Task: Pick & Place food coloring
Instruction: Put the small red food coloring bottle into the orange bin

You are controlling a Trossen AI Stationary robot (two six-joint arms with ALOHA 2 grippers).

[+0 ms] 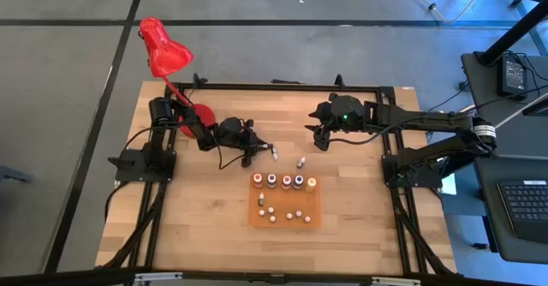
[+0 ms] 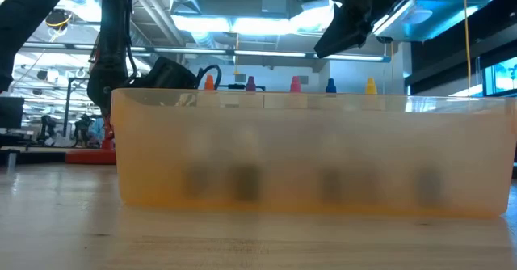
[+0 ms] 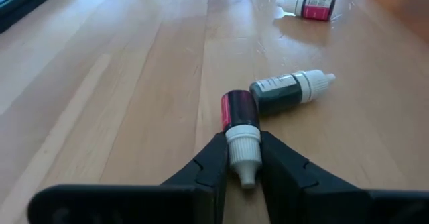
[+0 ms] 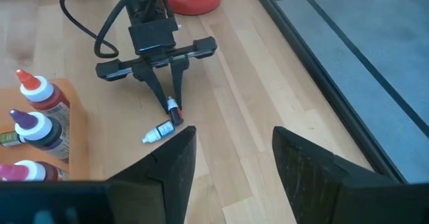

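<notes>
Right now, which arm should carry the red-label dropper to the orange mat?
Left. Its pincer is already shut on the red-label dropper's white cap. The right pincer hangs open above the table, holding nothing, farther off. The orange mat lies nearby.

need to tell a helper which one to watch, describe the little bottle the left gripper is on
Start at the red desk lamp at the table's back left; the left gripper reaches out from there. Its fingers pinch the white cap of a lying red-labelled bottle. The neighbour touching it, a green-labelled bottle, lies free.

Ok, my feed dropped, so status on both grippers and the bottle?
Left gripper shut on red-labelled dropper bottle, lying on table. Right gripper open, empty, hovering. Green-labelled bottle touching the held one.
</notes>
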